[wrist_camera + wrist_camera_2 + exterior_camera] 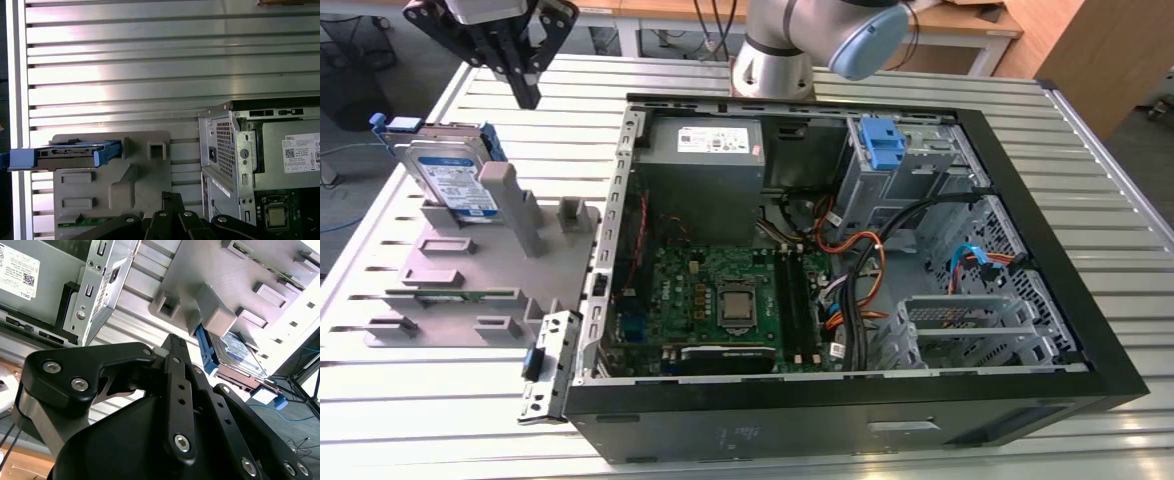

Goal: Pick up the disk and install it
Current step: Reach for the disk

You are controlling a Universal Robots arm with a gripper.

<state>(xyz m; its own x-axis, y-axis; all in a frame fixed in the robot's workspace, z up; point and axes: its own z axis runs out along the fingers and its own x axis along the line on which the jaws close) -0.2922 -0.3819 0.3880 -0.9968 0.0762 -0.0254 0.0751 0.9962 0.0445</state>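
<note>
The disk (454, 178) is a silver-grey drive with a white-and-blue label and blue side rails. It stands on edge in a slot at the far end of the grey holder (480, 275), on the exterior view's left. My gripper (527, 97) hangs above and behind it, apart from it, with its black fingers closed together on nothing. In the first wrist view the disk (67, 152) appears edge-on, beyond the fingertips (167, 197). The second wrist view has the disk (235, 347) past the gripper (175, 342).
An open computer case (1067, 330) lies on the slatted metal table (494, 440), to the holder's right in the exterior view. Inside are a grey power supply (707, 145), a motherboard (720, 300), cables and a blue bracket (881, 145). The arm's base (774, 60) stands behind the case.
</note>
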